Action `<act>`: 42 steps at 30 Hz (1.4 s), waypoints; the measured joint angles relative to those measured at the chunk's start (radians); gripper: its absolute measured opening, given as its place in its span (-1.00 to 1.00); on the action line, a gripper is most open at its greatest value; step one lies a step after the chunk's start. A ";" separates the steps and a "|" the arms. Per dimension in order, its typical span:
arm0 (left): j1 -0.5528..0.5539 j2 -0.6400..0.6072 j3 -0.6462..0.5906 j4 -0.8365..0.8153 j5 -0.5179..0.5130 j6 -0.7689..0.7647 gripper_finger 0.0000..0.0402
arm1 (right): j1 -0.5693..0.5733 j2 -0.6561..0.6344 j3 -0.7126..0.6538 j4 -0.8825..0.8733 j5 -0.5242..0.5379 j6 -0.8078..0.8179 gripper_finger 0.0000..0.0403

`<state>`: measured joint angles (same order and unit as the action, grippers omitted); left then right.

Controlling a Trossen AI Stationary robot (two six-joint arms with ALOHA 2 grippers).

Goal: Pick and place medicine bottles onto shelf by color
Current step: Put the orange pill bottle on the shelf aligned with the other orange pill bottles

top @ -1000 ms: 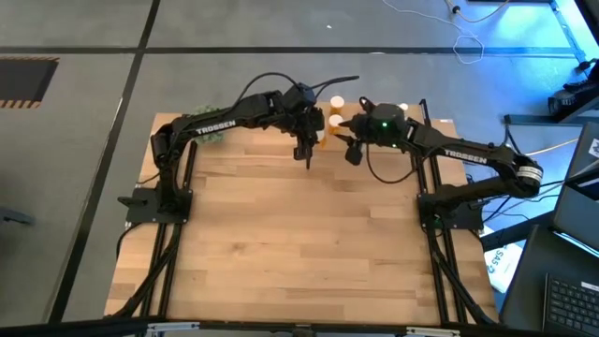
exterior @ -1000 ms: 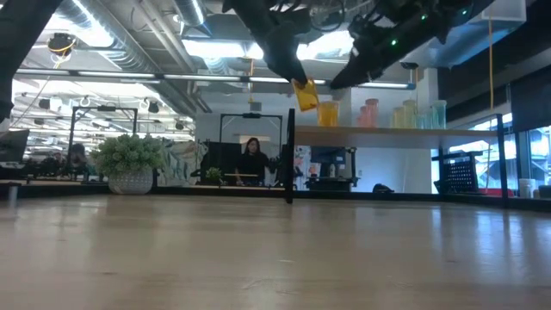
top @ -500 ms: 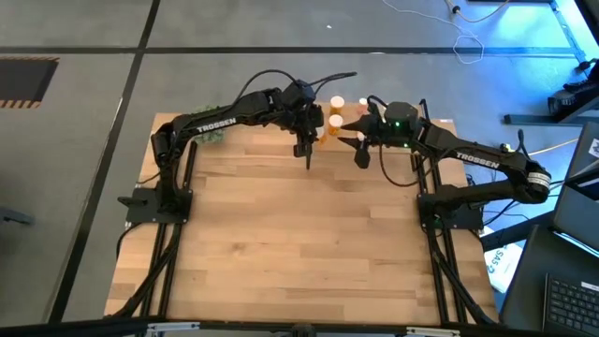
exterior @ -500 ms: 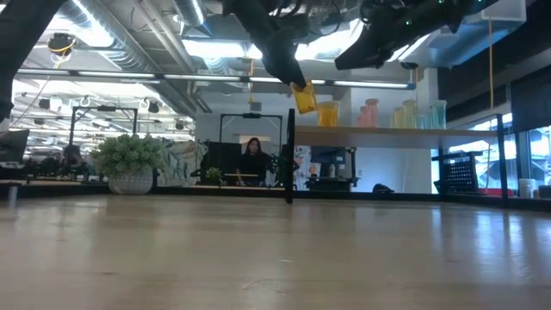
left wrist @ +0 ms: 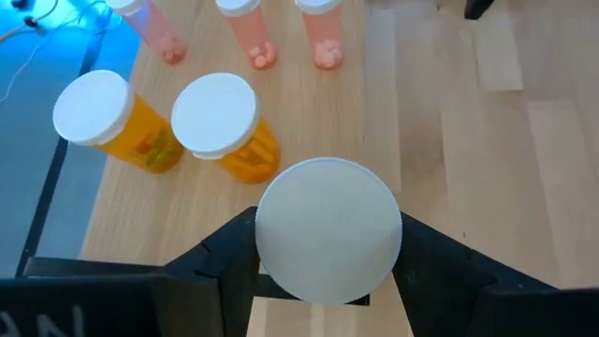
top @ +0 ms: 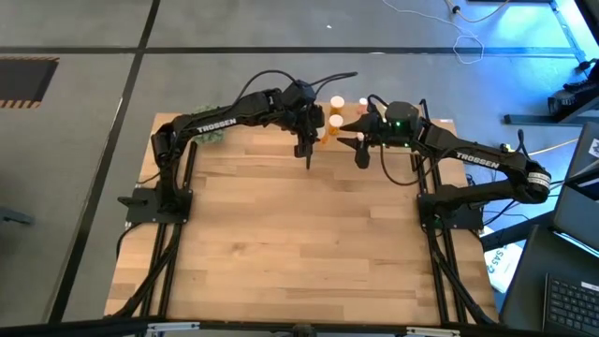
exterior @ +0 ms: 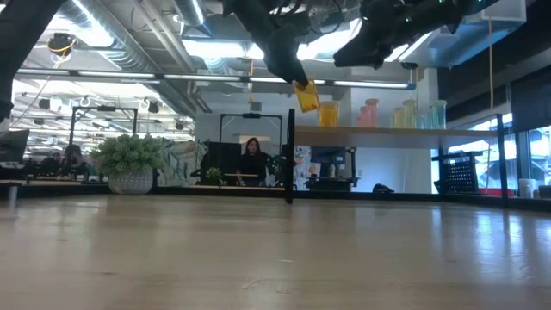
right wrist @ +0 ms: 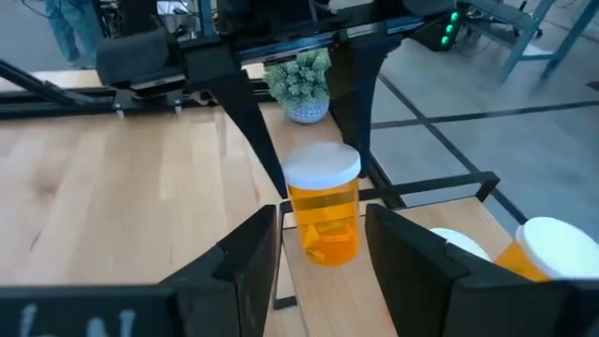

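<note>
Right claw (top: 359,140) retreated; bottle (left wrist: 328,229) left-clamped

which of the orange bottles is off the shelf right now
The orange bottle clamped in the left tool. It hangs tilted in the air at the shelf's near edge, while the other two orange bottles stand upright on the board.

Held bottle (left wrist: 328,229) above shelf (left wrist: 421,140) — two bottles (left wrist: 225,126) beside it.

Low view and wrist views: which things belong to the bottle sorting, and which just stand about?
Job: orange bottle in left gripper; orange bottles and pink bottles on shelf; right gripper, open, nearby.
Standing about: potted plant; person in the room behind.
</note>
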<state>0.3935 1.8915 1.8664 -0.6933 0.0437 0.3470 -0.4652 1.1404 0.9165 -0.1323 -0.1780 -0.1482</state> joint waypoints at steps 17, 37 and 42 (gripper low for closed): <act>-0.002 0.000 0.000 -0.001 0.000 0.003 -0.03 | 0.007 0.001 0.000 0.002 -0.008 0.062 -0.23; -0.002 0.001 0.000 -0.001 -0.001 0.002 -0.03 | 0.006 0.003 0.000 0.018 -0.007 0.074 0.00; -0.002 0.001 0.000 -0.001 -0.001 0.002 -0.03 | 0.007 0.011 0.000 0.021 0.017 0.058 0.23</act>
<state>0.3916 1.8923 1.8664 -0.6945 0.0430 0.3489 -0.4587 1.1509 0.9165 -0.1116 -0.1610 -0.0899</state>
